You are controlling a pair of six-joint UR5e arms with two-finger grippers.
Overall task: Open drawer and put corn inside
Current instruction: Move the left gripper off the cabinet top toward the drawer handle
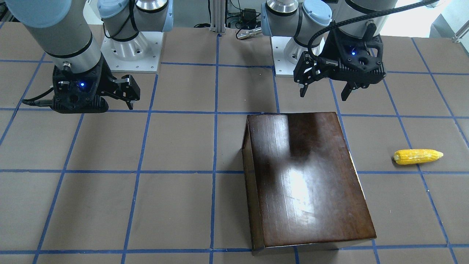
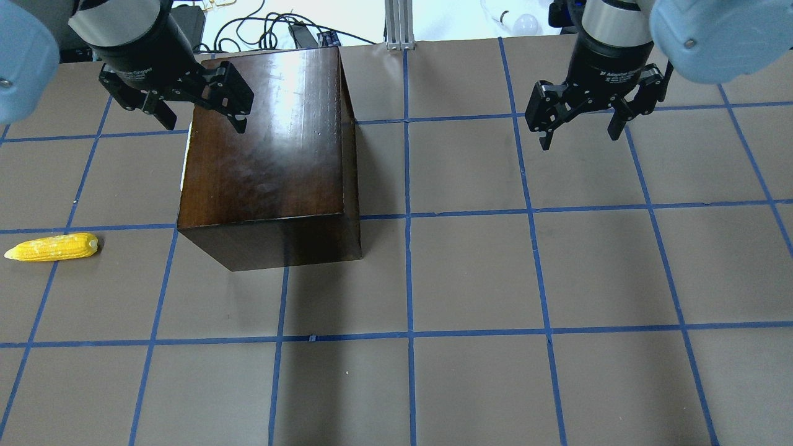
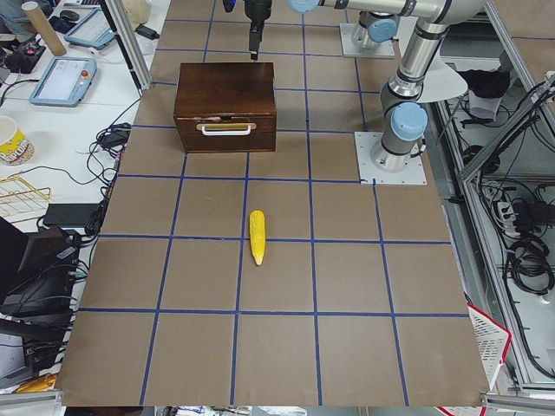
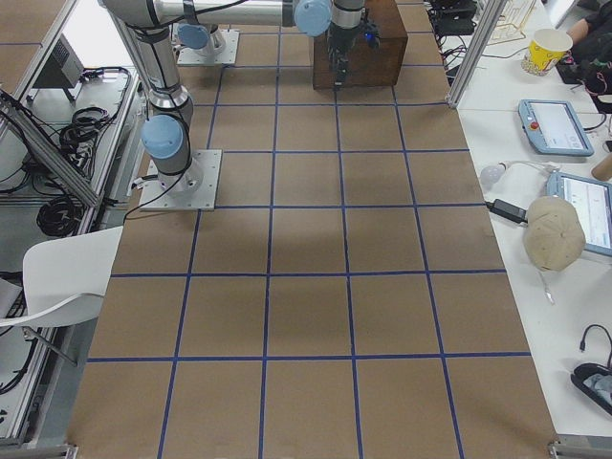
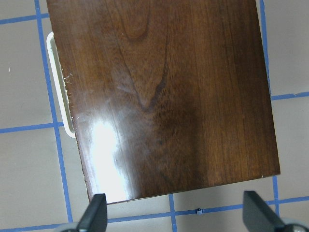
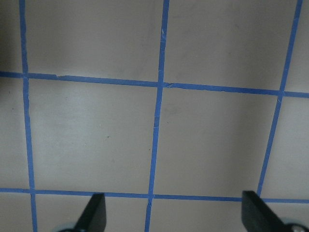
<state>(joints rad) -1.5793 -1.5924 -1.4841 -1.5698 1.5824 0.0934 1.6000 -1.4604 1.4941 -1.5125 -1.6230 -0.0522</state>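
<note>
From the robot's left end of the bench (image 2: pixel 471 272), the corn (image 3: pixel 257 237) is lying nearest on the brown paper, on its side and by itself, with its tapered tip pointing away from the box (image 2: pixel 266 142). Beyond it, well apart, the glossy dark box is sitting with the drawer (image 3: pixel 225 134) facing the corn. The drawer is pushed fully in, its front flush with the box, and only its pale handle (image 5: pixel 57 82) is sticking out. Above the box lid the left hand (image 2: pixel 204 121) is hanging on a downward-pointing wrist, clear of the wood. Its two fingers are spread wide and gripping nothing. Farther along, over bare bench marked with blue tape lines, the right hand (image 2: pixel 579 137) is hovering in the same downward pose, well away from box and corn. It too is spread wide and empty. White print on its black collar is reading "2F Adaptive Gripper", with a smaller line beneath that I cannot make out. A small blue light is glowing on each wrist housing.
</note>
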